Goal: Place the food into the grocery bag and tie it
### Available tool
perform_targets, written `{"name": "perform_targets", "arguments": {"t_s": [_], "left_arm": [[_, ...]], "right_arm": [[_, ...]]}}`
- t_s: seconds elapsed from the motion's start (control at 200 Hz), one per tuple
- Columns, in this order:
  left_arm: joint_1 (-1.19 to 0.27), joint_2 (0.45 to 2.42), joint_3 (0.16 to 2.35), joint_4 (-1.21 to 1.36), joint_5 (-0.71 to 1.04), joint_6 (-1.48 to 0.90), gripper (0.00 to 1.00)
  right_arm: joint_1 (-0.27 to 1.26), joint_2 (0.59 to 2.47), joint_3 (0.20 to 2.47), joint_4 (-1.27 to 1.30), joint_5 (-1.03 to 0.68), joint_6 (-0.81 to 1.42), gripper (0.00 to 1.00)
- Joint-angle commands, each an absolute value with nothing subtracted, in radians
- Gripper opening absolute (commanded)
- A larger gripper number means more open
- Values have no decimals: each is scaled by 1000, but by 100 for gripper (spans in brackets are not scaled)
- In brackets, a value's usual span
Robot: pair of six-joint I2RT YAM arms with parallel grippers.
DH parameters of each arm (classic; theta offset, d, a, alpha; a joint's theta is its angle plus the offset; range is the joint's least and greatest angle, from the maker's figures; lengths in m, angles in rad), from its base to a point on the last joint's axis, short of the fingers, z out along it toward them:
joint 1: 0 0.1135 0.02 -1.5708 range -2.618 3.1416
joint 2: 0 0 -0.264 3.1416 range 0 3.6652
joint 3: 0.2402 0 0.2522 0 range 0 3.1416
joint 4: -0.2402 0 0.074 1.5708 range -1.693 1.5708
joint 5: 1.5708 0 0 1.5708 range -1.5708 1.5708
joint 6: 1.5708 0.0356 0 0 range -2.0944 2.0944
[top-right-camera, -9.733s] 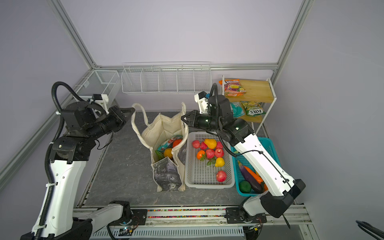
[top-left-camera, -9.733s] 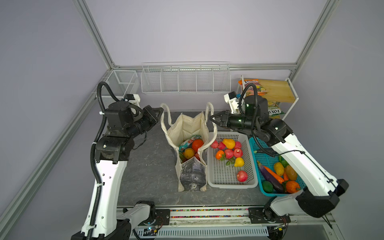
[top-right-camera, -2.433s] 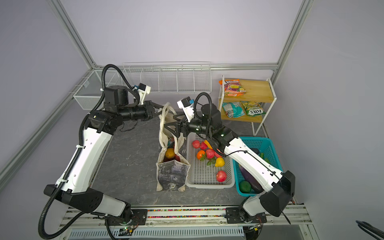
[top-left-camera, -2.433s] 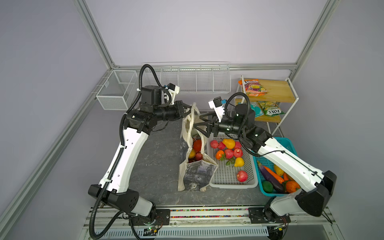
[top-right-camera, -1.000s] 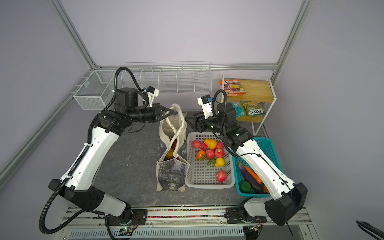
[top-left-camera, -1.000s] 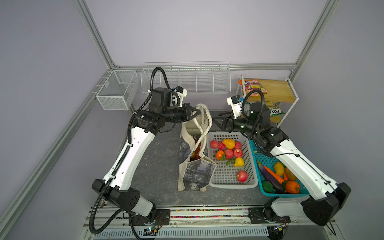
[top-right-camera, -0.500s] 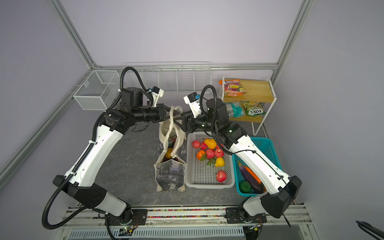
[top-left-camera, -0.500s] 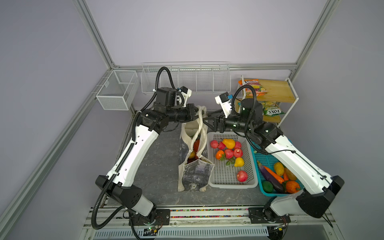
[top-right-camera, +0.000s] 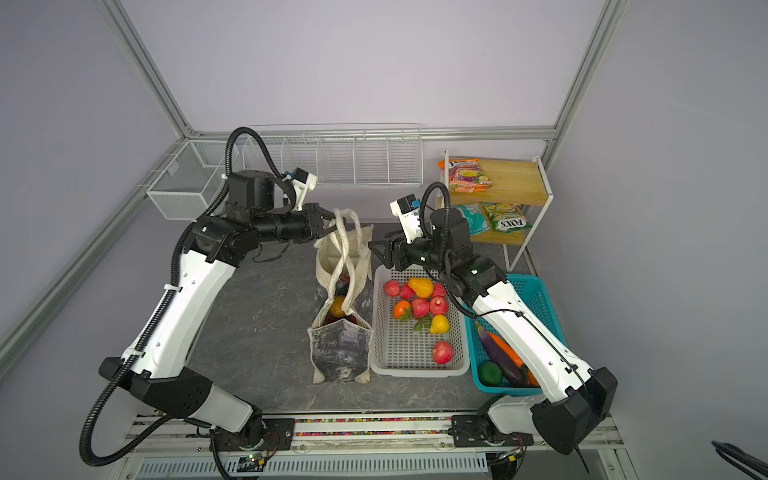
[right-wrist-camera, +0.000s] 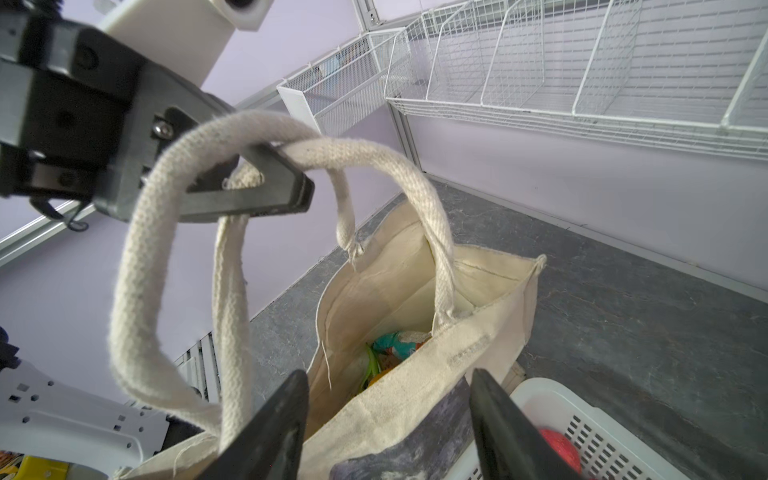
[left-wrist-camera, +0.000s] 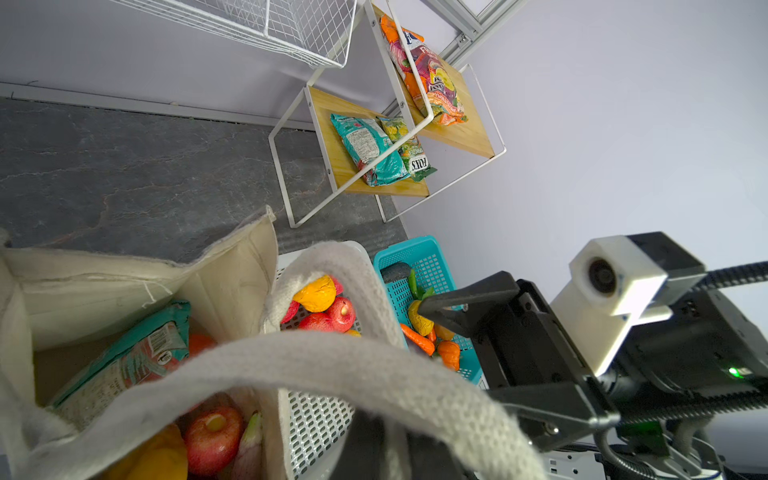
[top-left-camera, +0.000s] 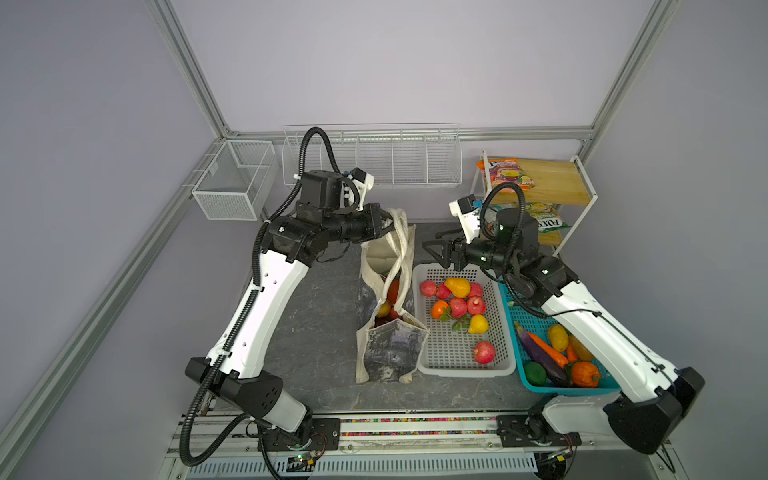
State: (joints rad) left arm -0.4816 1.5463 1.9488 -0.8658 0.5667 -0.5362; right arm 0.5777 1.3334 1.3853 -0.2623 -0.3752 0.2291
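Note:
The cream grocery bag [top-left-camera: 390, 345] [top-right-camera: 340, 345] stands on the grey table in both top views, its mouth pinched narrow. Food lies inside it: a red apple [left-wrist-camera: 212, 432], a teal snack packet [left-wrist-camera: 137, 357] and yellow fruit. My left gripper [top-left-camera: 384, 222] [top-right-camera: 330, 220] [right-wrist-camera: 305, 191] is shut on the bag's cream strap handles [right-wrist-camera: 141, 266], holding them up above the bag. One strap [left-wrist-camera: 332, 365] crosses the left wrist view. My right gripper [top-left-camera: 432, 249] [top-right-camera: 376, 251] [right-wrist-camera: 386, 382] hangs open just right of the straps, over the bag's right rim, holding nothing.
A white perforated basket [top-left-camera: 457, 365] with several toy fruits touches the bag's right side. A teal basket [top-left-camera: 536, 324] of vegetables sits right of that. A wooden shelf [top-left-camera: 548, 183] with snack packets stands at the back right. Wire baskets [top-left-camera: 374, 158] hang on the back wall.
The left gripper keeps its hold on the straps and stays almost in place. The open right gripper moved left toward the straps, then drew back a little to the right.

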Motion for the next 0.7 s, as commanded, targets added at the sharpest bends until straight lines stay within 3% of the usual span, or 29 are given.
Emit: {"name": "perform_targets", "arguments": {"t_s": [0.0,0.34,0.695], "left_arm": [[-479,1535,1972,-853,591,-536,0],[-479,1550,2059,-954,598,-506,0],[-482,1556,2013,-897,649,-538,0]], "right_arm": [[578,1342,1314,-167,-459,196,59],[616,1381,1143,168,-641,138,49],[664,1515,1133,402,-778,150,48]]}}
